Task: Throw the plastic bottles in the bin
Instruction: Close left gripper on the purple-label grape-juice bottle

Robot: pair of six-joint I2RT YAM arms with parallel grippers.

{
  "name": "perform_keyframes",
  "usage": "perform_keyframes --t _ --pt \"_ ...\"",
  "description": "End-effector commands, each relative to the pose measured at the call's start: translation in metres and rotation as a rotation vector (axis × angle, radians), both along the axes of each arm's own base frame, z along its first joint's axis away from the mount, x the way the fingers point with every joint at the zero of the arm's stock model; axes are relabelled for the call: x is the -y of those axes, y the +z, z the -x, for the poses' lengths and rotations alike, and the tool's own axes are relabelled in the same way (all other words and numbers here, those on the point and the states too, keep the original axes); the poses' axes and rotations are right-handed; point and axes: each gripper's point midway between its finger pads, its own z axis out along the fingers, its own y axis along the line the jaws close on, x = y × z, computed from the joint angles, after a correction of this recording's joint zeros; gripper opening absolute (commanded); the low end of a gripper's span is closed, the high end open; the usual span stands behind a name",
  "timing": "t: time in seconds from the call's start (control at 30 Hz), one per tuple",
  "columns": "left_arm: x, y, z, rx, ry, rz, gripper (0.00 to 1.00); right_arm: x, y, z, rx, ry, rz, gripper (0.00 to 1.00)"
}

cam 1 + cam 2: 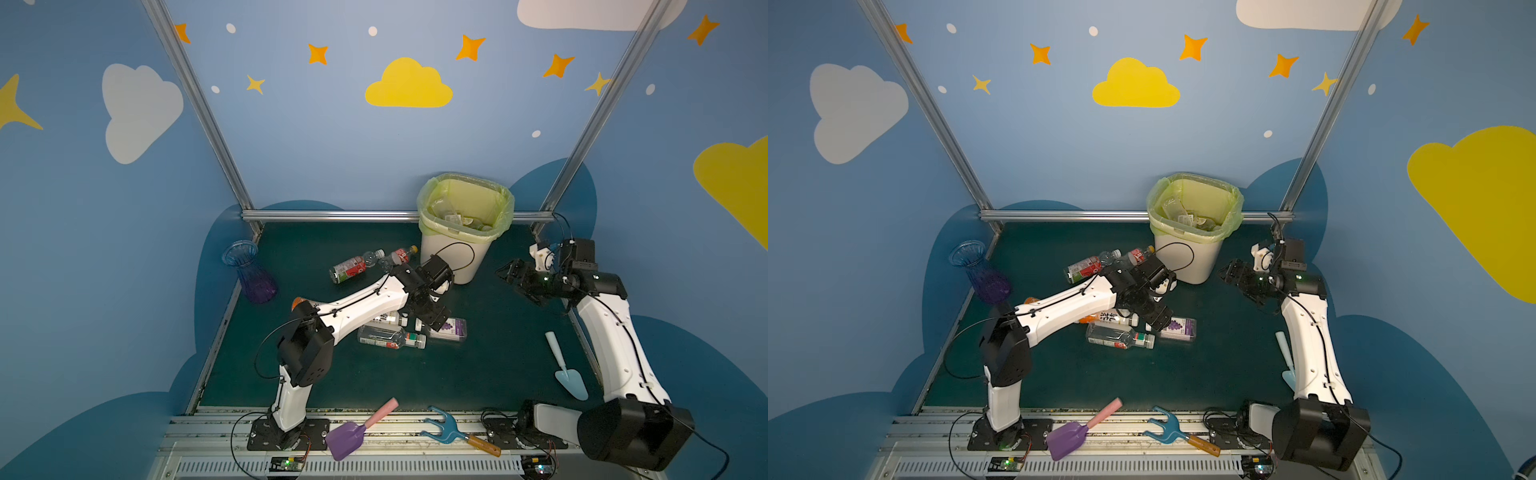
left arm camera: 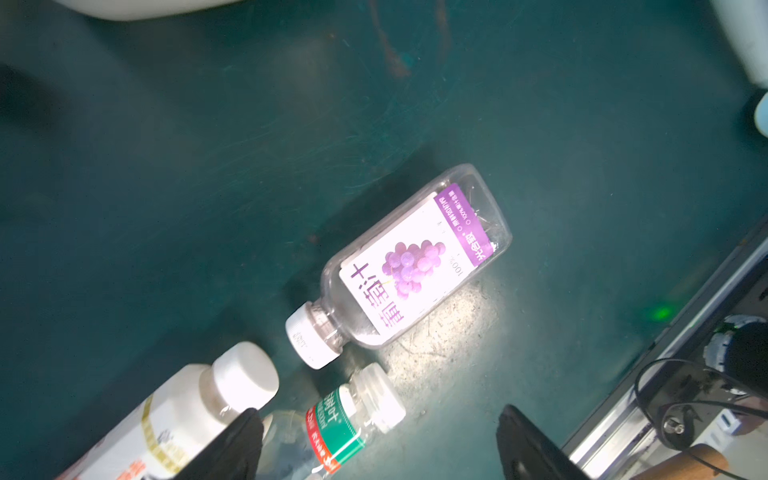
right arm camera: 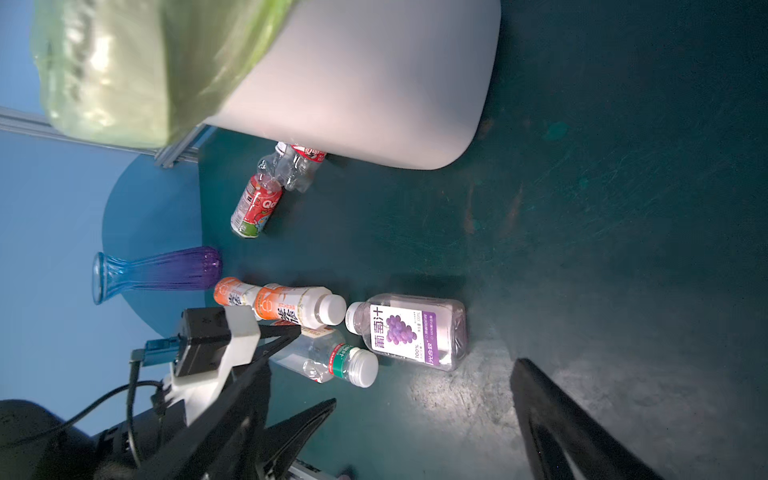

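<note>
Mid-mat, in front of the bin (image 1: 453, 257), the left gripper (image 2: 378, 411) hangs wide open over the grape bottle (image 2: 332, 428). It must next drop and close, I'd say; the right gripper (image 3: 426, 382) hovers open, empty.

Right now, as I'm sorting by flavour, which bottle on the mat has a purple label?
The flat-sided clear grape bottle with a white cap; every other label is orange, red or green.
</note>
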Motion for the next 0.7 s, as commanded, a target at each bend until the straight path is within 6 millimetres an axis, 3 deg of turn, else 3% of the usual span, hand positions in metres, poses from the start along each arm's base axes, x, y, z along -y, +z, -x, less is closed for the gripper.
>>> perform_keyframes --t 0.0,0.33,0.67 --pt "0.008 -0.005 0.008 -0.009 -0.085 -0.026 0.91 -0.004 0.001 0.009 -0.003 0.009 -0.087 0.90" --pt "0.040 -0.025 0.024 -0.037 -0.219 -0.044 0.93 0.001 -0.007 0.014 -0.017 0.001 -0.142 0.90" --pt "0.054 -0.052 0.029 -0.045 -0.292 -0.112 1.00 0.003 -0.008 0.020 -0.011 0.004 -0.179 0.90"
